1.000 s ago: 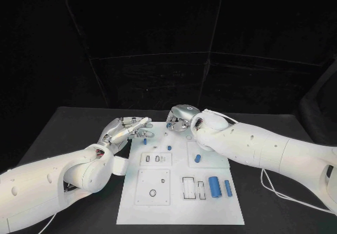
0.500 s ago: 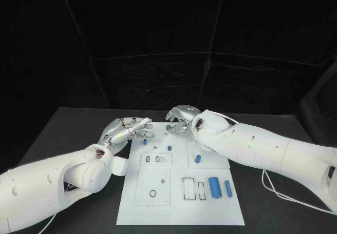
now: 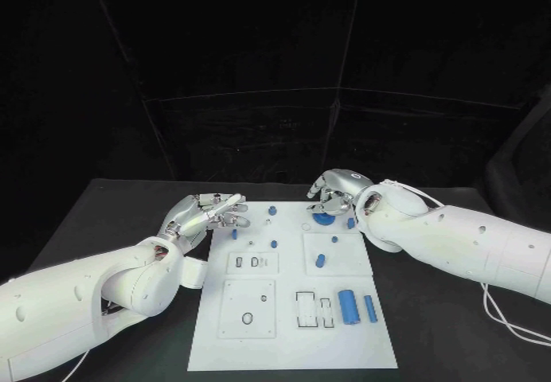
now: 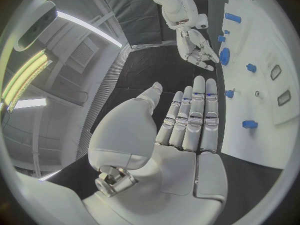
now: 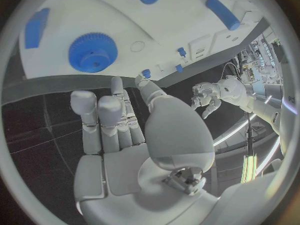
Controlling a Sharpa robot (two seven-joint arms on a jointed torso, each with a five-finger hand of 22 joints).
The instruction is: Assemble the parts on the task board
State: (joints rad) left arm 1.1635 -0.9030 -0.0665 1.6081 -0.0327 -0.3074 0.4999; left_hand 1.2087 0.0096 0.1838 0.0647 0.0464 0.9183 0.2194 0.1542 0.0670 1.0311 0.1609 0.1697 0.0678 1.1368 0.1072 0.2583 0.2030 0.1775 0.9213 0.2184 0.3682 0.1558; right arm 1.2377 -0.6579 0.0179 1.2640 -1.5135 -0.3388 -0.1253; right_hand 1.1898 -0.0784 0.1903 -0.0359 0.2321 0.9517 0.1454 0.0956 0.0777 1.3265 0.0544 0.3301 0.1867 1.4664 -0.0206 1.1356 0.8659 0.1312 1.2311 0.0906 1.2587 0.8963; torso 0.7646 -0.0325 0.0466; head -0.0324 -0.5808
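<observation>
Right hand (image 3: 334,192) hovers at the far edge of the task board (image 3: 287,330), fingers spread, holding nothing; the blue gear (image 3: 322,217) lies on the board just below its fingertips. Likely step: grasp the gear. To do it well, come straight down and close the fingers evenly round its rim, clear of the small pegs (image 3: 273,211) beside it. Left hand (image 3: 208,210) hangs off the board's far left corner, palm flat, fingers straight and together, empty.
</observation>
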